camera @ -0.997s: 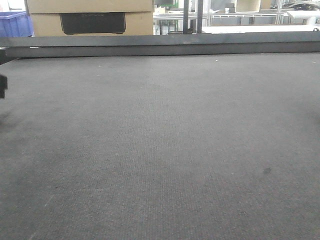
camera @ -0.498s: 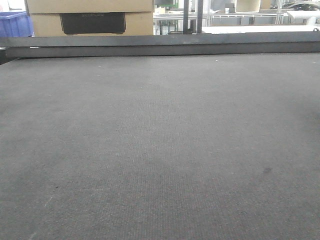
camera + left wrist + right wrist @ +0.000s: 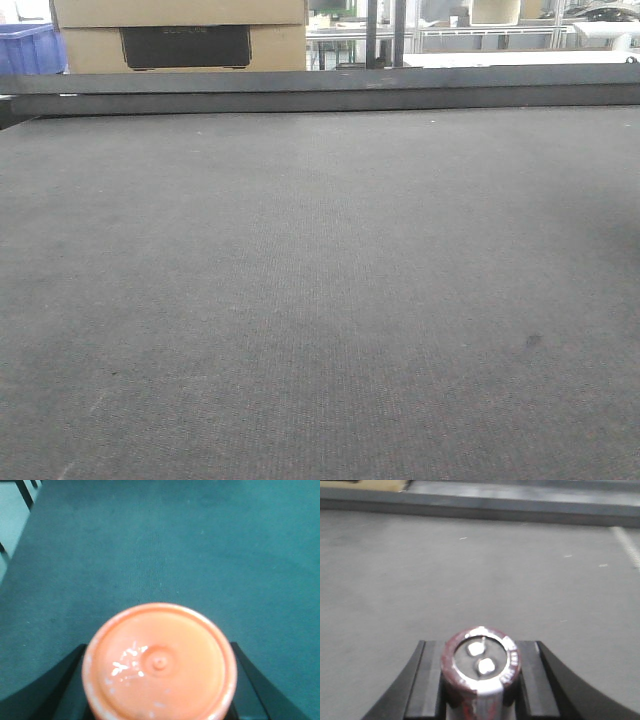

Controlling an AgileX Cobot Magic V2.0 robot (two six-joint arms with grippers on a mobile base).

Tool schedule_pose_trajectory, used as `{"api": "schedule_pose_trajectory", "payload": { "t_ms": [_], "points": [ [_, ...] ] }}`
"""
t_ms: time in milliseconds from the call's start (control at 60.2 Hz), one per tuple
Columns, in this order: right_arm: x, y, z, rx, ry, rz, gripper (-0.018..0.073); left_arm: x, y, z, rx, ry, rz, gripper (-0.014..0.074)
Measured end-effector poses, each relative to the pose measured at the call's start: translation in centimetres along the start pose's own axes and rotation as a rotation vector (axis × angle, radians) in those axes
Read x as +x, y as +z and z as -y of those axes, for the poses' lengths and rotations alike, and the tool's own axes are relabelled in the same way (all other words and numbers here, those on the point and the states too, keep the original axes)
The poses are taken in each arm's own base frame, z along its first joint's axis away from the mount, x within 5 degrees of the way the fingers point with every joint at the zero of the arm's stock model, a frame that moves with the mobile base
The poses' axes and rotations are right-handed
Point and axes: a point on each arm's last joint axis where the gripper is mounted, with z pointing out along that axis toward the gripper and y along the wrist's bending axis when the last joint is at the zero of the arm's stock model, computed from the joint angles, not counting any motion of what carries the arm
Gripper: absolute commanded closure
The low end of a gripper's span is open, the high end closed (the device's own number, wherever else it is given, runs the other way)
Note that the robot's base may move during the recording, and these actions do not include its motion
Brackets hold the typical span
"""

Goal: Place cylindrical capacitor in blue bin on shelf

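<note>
Round orange object clamped in left gripper

Your left gripper has its jaws closed on both sides of an orange round-topped object and holds it over the worktop. Your right gripper has its jaws clamped on the cylindrical capacitor, terminal end toward the wrist camera, also over the worktop.
</note>
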Motion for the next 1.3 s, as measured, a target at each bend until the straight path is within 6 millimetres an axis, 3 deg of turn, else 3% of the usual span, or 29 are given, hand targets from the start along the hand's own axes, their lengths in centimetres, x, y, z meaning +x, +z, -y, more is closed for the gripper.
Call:
{"api": "schedule_pose_trajectory", "payload": {
  "t_ms": [166,365,565,1296],
  "points": [
    [0.6,-1.6,-0.8,-0.048,-0.015,-0.032,0.069,0.5,-3.9,-0.1,-0.004,-0.002,0.071,0.0707],
    [0.8,-5.1,-0.9,-0.06,-0.021,0.043,0.069,1.5,-6.4,-0.1,-0.006,-0.003,0.099,0.0707],
    [0.9,-7.5,-0.9,-0.062,-0.023,0.117,0.069,2.5,-6.3,-0.1,-0.006,-0.003,0.069,0.0707],
    [1.2,-7.8,-0.9,-0.063,-0.024,0.096,0.069,2.7,-6.3,0.0,-0.004,-0.004,0.063,0.0707]
  ]
}}
